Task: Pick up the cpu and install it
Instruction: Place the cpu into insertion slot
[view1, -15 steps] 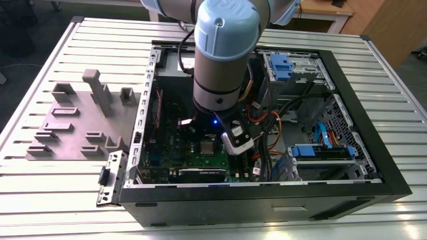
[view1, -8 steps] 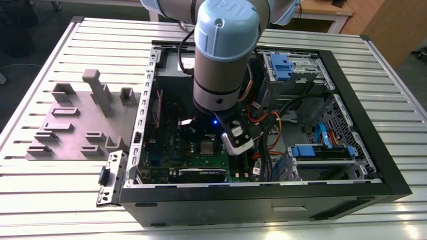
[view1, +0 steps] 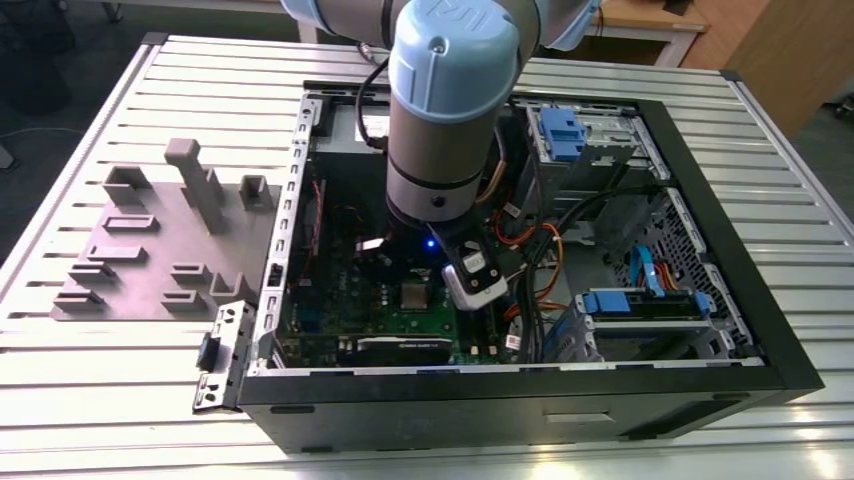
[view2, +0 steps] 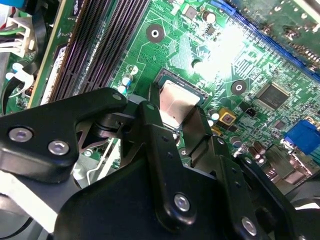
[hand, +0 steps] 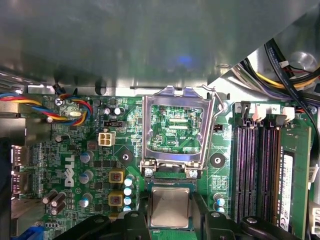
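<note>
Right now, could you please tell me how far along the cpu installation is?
Done: the small silver-grey square cpu is picked up, clamped in the black gripper. In hand: it is down at the green motherboard; whether seated, I cannot tell. Left: the shiny rectangular metal socket frame stands open.

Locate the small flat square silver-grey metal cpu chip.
In the first wrist view the cpu lies on the green motherboard, right beside the hinge end of the raised shiny metal socket frame, with the dark memory slots off to one side.
</note>
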